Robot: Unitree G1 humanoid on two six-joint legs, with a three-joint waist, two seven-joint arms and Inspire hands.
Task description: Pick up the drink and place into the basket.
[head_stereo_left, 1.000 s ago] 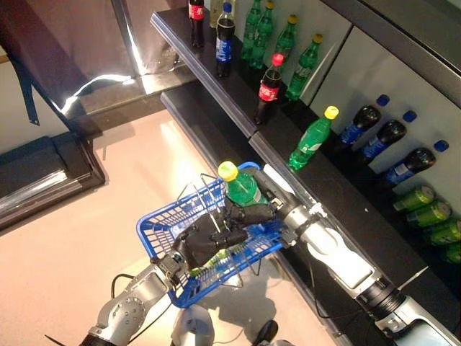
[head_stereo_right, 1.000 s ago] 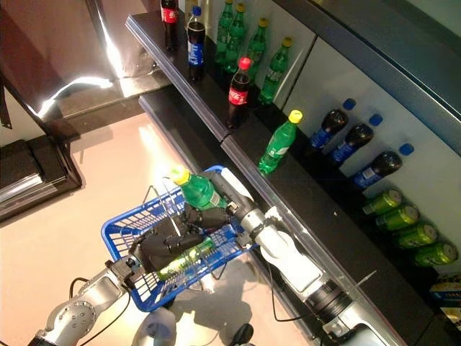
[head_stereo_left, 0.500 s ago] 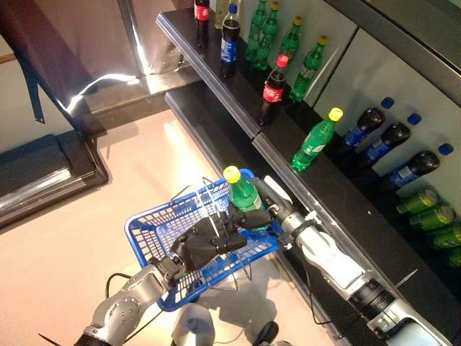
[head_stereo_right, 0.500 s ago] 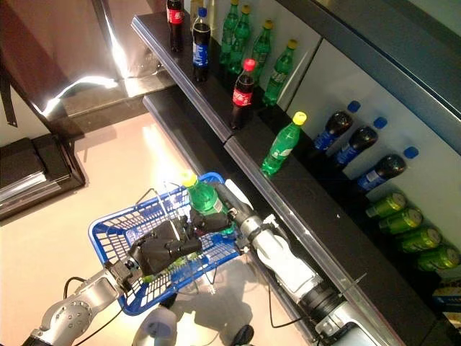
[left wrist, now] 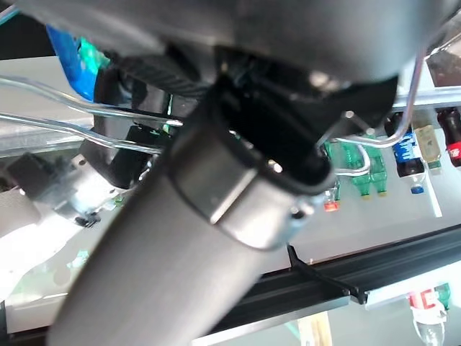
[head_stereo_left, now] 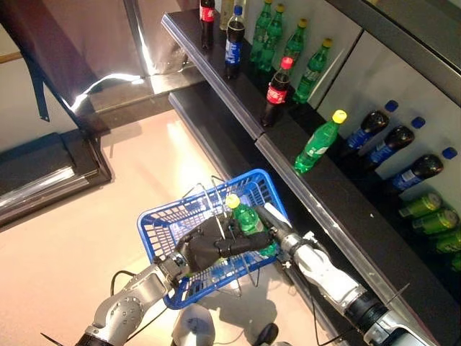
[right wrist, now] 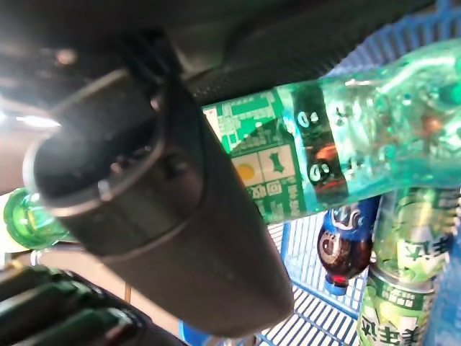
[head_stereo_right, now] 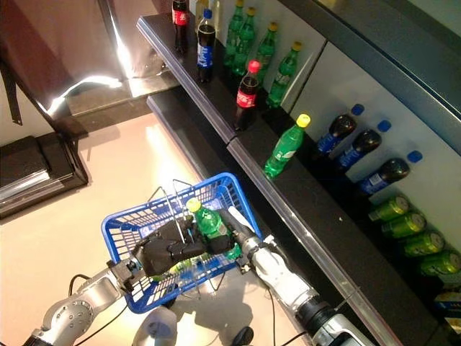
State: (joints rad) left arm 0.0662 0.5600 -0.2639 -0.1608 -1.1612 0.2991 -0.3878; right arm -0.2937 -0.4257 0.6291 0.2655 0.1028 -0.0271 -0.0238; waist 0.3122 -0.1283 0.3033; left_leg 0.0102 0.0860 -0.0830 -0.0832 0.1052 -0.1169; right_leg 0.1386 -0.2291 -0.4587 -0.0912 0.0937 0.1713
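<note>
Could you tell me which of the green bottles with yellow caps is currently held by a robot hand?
The green bottle over the blue basket, gripped by the right robot hand; the other green bottles stand untouched on the shelf.

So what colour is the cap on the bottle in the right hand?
Yellow, on a green bottle held by the right hand; clearest in the right eye view.

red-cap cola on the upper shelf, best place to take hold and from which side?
Probably the mid-body, at the label, of the red-cap cola bottle, coming from the open aisle side. It stands upright near the shelf's front edge, a little apart from the green bottles behind it, so that side looks unobstructed. The neck is narrower and gives less to hold.
</note>
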